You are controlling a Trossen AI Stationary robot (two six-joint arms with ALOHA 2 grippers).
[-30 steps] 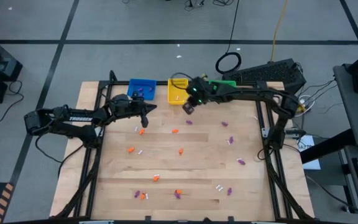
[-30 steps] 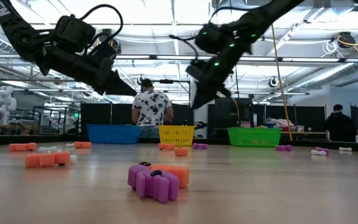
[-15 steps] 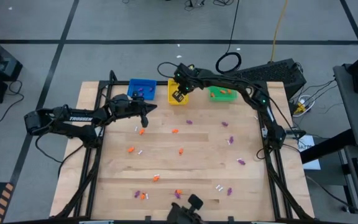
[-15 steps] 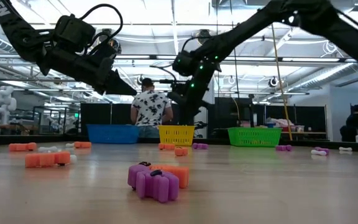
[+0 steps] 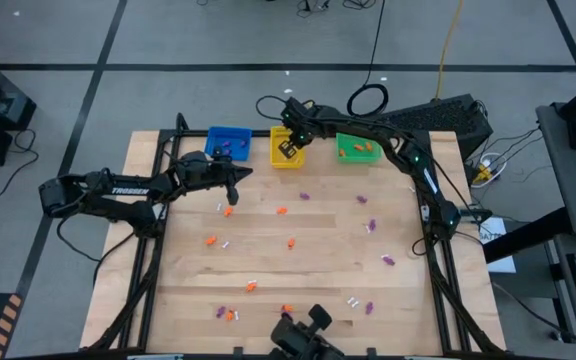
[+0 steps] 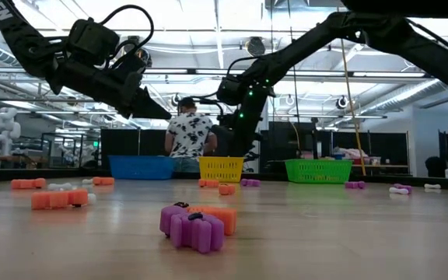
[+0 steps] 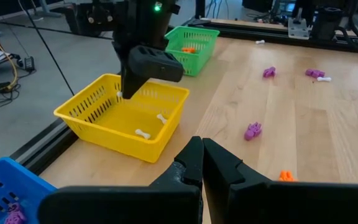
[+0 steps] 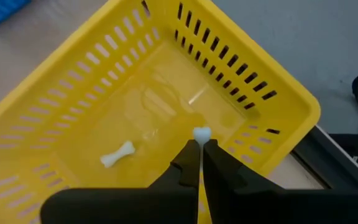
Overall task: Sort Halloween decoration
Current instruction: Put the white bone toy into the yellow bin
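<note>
While right gripper (image 8: pixel 200 163) hangs over yellow basket (image 5: pixel 286 147), jaws pinched on white bone (image 8: pixel 201 134), tip poking out between fingertips. Basket floor directly below, second white bone (image 8: pixel 117 154) lying there, off to one side of gripper. Blue basket (image 5: pixel 228 143) and green basket (image 5: pixel 357 149) flank yellow one. Left gripper (image 7: pixel 201 160) closed, empty, hovering above table (image 5: pixel 318 260) near blue basket, orange trinket (image 5: pixel 229 211) just below it. Purple trinket (image 7: pixel 252 130) beyond left fingertips.
</note>
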